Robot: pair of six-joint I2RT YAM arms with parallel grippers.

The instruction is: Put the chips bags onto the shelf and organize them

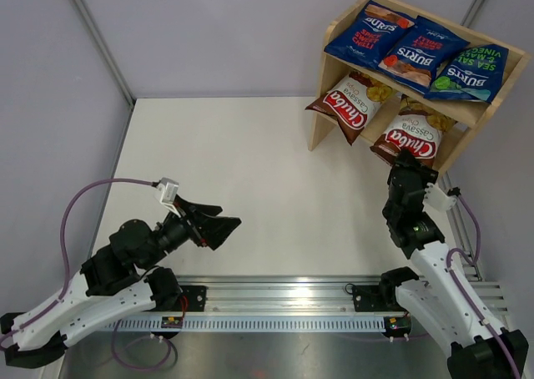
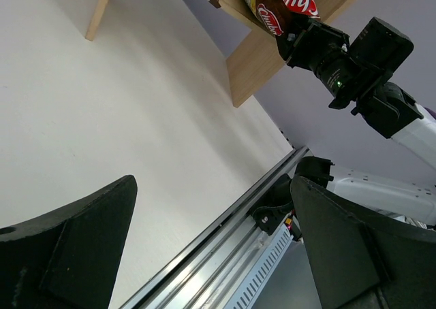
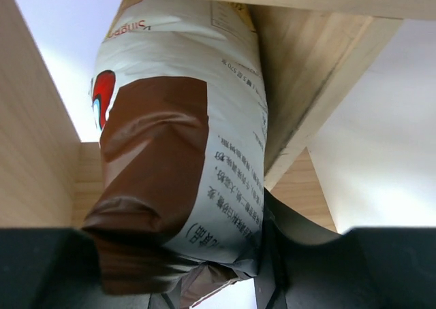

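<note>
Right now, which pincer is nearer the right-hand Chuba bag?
Right. The right pincer straddles that Chuba bag at its bottom edge, on the lower shelf; the left pincer, open, hangs over the table at its near left, far away.

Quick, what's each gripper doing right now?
Left gripper: open, empty.
Right gripper: around the brown chips bag at its end; grip cannot be told.

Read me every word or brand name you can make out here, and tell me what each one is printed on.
"BURTS": left blue bag, middle blue bag and green-accented bag, on the shelf's top tier.
"SEA SALT", "VINEGAR", partly legible: green-accented bag.
"Chuba": left Chuba bag and right Chuba bag, lower tier.
"Cassava": right Chuba bag.
Unreadable: flavour text on the left and middle blue bags; small print on the right Chuba bag's back.
</note>
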